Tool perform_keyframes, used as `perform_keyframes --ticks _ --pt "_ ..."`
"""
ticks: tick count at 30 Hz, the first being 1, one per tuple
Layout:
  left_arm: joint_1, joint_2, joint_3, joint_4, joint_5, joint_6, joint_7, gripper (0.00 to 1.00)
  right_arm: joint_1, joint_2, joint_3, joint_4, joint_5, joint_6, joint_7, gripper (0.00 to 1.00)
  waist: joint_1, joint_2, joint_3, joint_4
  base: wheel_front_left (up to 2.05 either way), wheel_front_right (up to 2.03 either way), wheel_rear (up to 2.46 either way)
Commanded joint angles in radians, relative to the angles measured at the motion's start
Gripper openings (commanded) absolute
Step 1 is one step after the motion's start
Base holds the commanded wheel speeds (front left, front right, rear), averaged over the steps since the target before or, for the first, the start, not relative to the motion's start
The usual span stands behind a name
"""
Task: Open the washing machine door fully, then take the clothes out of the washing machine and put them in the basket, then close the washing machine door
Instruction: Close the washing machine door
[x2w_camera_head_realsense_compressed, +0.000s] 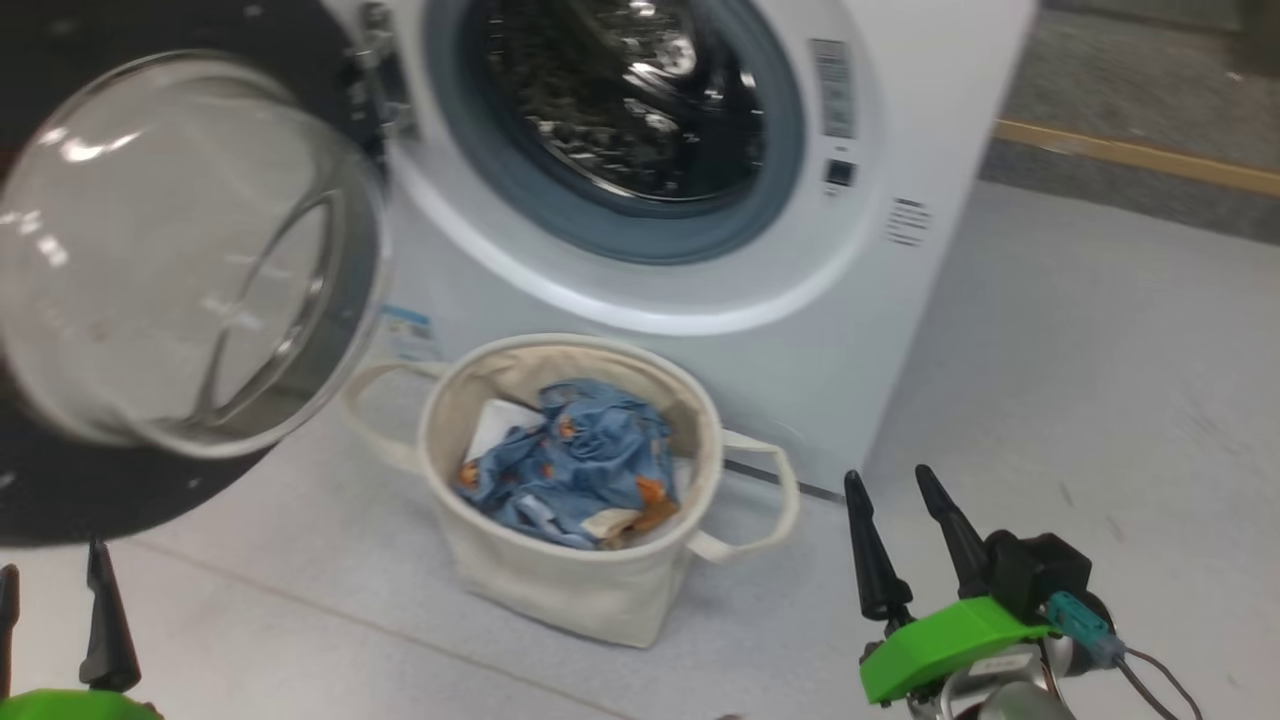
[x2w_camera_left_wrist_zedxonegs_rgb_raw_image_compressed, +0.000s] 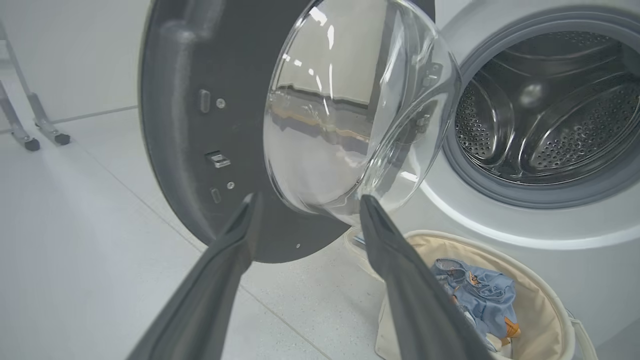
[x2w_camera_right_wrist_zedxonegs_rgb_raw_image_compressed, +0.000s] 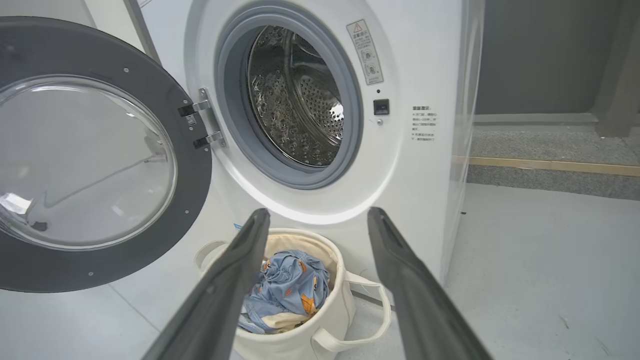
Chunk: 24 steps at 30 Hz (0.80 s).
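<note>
Head view: our right hand (x2w_camera_head_realsense_compressed: 889, 476) is low on the right side, above the pale floor (x2w_camera_head_realsense_compressed: 1050, 400). Its two long dark fingers point up and stand wide apart. There is nothing between them. Our left hand (x2w_camera_head_realsense_compressed: 50, 558) is down in the bottom left corner. Its fingers are wide apart too, and it holds nothing. In the left wrist view its tips are close to the bottom of the door (x2w_camera_head_realsense_compressed: 180, 250), but we cannot tell if they touch it.

The basket (x2w_camera_head_realsense_compressed: 560, 580) stands on the floor between our two hands and a bit farther out. It is just in front of the washing machine (x2w_camera_head_realsense_compressed: 830, 350). The blue clothes (x2w_camera_head_realsense_compressed: 580, 460) with orange pictures lie in a heap inside the basket. A white sheet (x2w_camera_head_realsense_compressed: 500, 420) peeks out beside them. A loop handle sticks out on each side of the basket.

Behind the basket is the white washing machine. Its door is swung wide open to the left. We see the door's clear glass bowl and its black rim. The round hole of the machine has a grey ring (x2w_camera_head_realsense_compressed: 780, 170) around it. Inside is the shiny drum (x2w_camera_head_realsense_compressed: 630, 100), and we see its metal wall with many little holes.
</note>
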<state>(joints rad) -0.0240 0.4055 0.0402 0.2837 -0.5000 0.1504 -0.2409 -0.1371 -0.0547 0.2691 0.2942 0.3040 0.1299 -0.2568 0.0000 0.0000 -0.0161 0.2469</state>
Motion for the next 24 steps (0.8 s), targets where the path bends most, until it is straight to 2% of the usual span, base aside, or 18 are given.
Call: perform_keyframes --ticks 1,5,13,19,24 --pt "-0.043 0.041 0.053 -0.037 -0.010 0.007 0.003 1.00 -0.017 0.005 0.026 -0.041 0.006 0.001 -0.005 1.00 0.0000 0.0000 -0.009 0.080 0.00 0.00 0.00" --pt "-0.048 0.045 0.062 -0.039 -0.018 0.017 0.008 1.00 -0.012 0.005 0.037 -0.050 0.014 0.001 -0.005 1.00 0.0000 0.0000 -0.016 0.156 0.00 0.00 0.00" --pt "-0.072 0.045 0.069 -0.024 -0.034 0.023 0.011 1.00 -0.011 0.005 0.053 -0.064 0.013 0.001 -0.005 1.00 0.0000 0.0000 -0.009 0.225 0.00 0.00 0.00" --pt "-0.090 0.047 0.100 -0.011 -0.048 0.032 -0.001 1.00 -0.020 0.005 0.068 -0.063 0.013 0.001 -0.005 1.00 0.0000 0.0000 0.005 0.238 0.00 0.00 0.00" --pt "-0.098 0.044 0.122 0.002 -0.065 0.020 -0.009 1.00 -0.025 0.005 0.070 -0.057 0.012 0.001 -0.005 1.00 0.0000 0.0000 0.015 0.241 0.00 0.00 0.00"
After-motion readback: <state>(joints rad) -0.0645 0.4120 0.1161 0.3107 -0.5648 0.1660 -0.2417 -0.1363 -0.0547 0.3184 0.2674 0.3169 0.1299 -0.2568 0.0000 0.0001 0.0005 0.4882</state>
